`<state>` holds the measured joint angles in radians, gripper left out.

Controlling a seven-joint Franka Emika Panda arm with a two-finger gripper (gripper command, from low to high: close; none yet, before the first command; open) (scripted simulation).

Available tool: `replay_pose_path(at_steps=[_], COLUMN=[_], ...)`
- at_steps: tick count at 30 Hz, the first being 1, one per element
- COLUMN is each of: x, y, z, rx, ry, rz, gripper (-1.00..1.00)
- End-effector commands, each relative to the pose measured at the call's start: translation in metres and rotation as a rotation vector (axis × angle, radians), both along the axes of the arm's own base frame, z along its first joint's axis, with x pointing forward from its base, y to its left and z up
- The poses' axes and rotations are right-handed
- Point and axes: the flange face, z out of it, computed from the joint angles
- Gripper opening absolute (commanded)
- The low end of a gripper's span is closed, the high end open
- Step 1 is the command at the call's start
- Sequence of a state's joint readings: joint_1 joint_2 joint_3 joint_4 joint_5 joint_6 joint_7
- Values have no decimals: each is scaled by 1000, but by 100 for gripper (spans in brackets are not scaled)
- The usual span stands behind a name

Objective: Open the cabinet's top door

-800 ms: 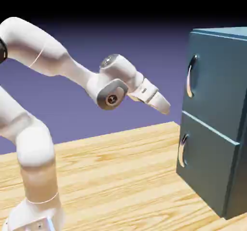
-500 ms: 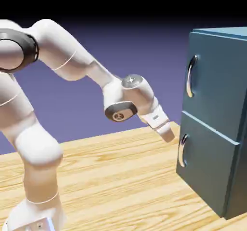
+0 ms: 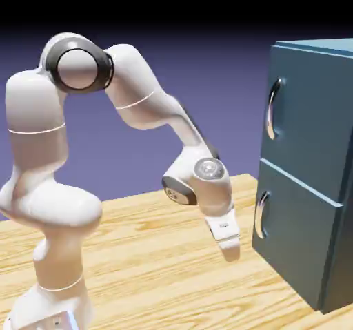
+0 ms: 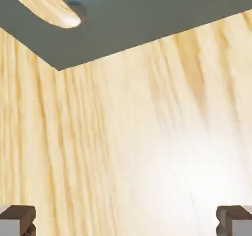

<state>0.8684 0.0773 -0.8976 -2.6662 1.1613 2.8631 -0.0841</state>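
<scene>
From the exterior view, my end effector (image 3: 229, 248) hangs low over the wooden worktop (image 3: 158, 253), pointing down and slightly toward the cabinet (image 3: 310, 170), which stands at the right of the picture. It sits level with the lower panel (image 3: 296, 232), near that panel's handle (image 3: 260, 215) but apart from it. The top door (image 3: 314, 115) is above, shut flush, with its curved silver handle (image 3: 273, 108) running vertically near its left edge, well above my fingers. I judge the door rigid and hinged, likely to swing rather than slide, and the polished bar may be slippery. The best hold is across the bar's middle, where it bows out from the panel.

In the hand view, both grey fingertips (image 4: 17, 220) sit far apart at the bottom corners with nothing between them, so my end effector is released and empty. Ahead I see only worktop grain and a dark teal face (image 4: 147, 13) of the cabinet with the lower door's curved handle on it. The upper handle does not appear here, only outside.
</scene>
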Motion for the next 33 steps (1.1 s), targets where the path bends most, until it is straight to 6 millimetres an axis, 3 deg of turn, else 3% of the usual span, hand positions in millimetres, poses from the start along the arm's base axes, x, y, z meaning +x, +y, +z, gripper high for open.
replay_pose_path(at_steps=[1,8,16,24,33], x=[-1,-6,4,24,31], y=[-3,-22,-32,-16,43], z=[-4,-9,25,100,223], rx=[-7,-83,-206,-328,-405], ry=[1,-51,-245,-572,-1069], rz=[-9,-67,-102,-92,-50], gripper=[0,0,0,0,0])
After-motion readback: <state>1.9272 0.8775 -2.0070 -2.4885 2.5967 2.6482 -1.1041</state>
